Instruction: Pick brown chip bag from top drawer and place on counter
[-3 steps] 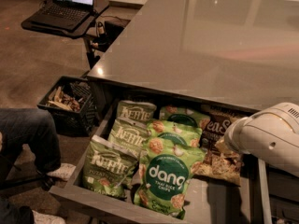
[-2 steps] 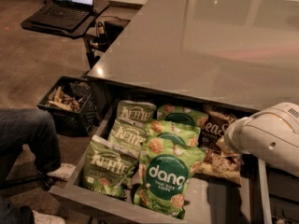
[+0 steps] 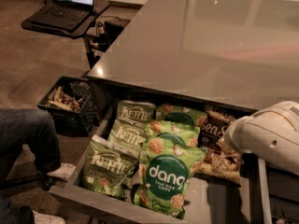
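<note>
The brown chip bag (image 3: 216, 127) lies at the right side of the open top drawer (image 3: 93, 202), with white "Sea" lettering showing and chip pictures on its lower part (image 3: 219, 164). My gripper (image 3: 232, 141) is at the end of the white arm (image 3: 271, 134), which reaches in from the right and sits right over the bag's right half. The arm hides that part of the bag. The glossy grey counter (image 3: 196, 45) stretches behind the drawer.
Green "dang" bags (image 3: 166, 176) and green "Kettle" bags (image 3: 126, 136) fill the drawer's left and middle. A black crate (image 3: 67, 101) stands on the floor at left. A person's leg and shoe (image 3: 32, 139) are beside it. A laptop on a small black table (image 3: 65, 13) is at the far left.
</note>
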### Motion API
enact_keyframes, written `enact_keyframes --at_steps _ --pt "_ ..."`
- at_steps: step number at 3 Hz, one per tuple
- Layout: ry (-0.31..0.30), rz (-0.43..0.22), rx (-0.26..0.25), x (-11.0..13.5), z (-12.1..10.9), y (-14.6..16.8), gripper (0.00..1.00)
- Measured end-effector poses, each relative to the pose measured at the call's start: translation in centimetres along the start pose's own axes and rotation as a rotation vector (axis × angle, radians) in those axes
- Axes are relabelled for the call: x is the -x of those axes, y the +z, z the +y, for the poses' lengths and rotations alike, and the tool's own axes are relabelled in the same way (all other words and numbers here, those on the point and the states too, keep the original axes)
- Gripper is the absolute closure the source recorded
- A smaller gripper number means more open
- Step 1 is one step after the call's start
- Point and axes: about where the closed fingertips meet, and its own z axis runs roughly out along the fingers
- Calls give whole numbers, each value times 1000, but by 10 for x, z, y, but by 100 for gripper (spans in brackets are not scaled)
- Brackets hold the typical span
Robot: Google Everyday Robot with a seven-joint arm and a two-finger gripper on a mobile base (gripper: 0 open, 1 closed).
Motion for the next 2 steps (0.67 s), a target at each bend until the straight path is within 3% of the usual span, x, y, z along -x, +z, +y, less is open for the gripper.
enact_keyframes --at_steps 1,2 --pt "47 11 -19 -19 -23 -38 100" --pt "93 32 12 -49 -33 -80 100"
